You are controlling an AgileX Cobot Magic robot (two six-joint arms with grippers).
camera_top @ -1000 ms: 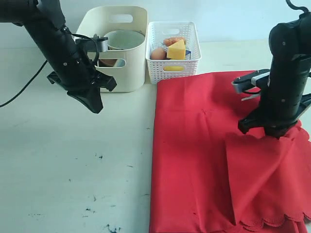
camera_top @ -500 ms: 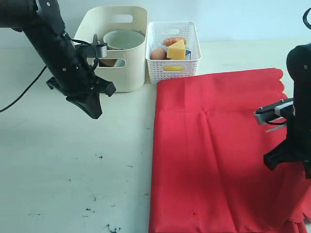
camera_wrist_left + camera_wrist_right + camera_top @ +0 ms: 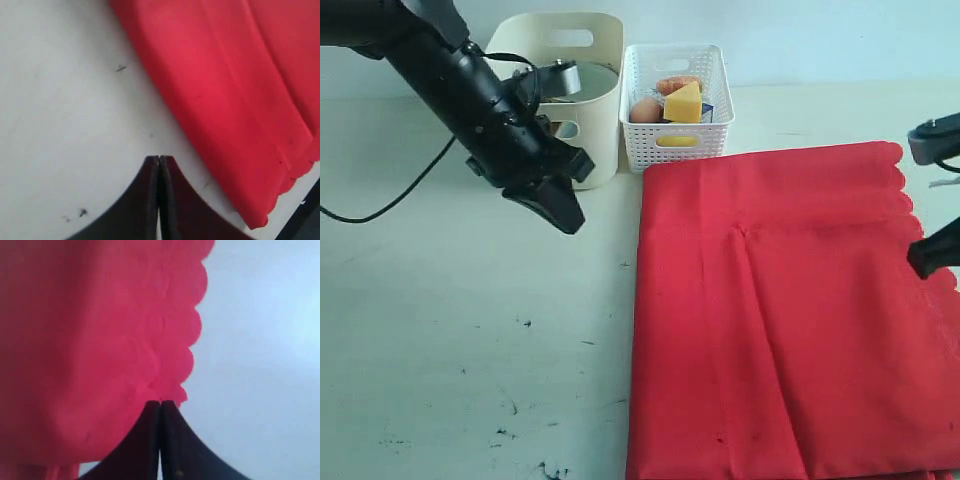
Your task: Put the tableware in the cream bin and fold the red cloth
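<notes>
1. Cloth (image 3: 770, 310) lies spread flat on table (image 3: 470, 350), near cream bin (image 3: 595, 150).
2. Left gripper (image 3: 565, 215): jaws clenched, empty, above table before cream bin.
3. Right gripper (image 3: 160, 404): jaws clenched, empty, above cloth's scalloped edge.

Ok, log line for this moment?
cloth: spread flat | bin: cup inside | left gripper: shut, empty, over table | right gripper: shut, empty, above cloth's scalloped edge
</notes>
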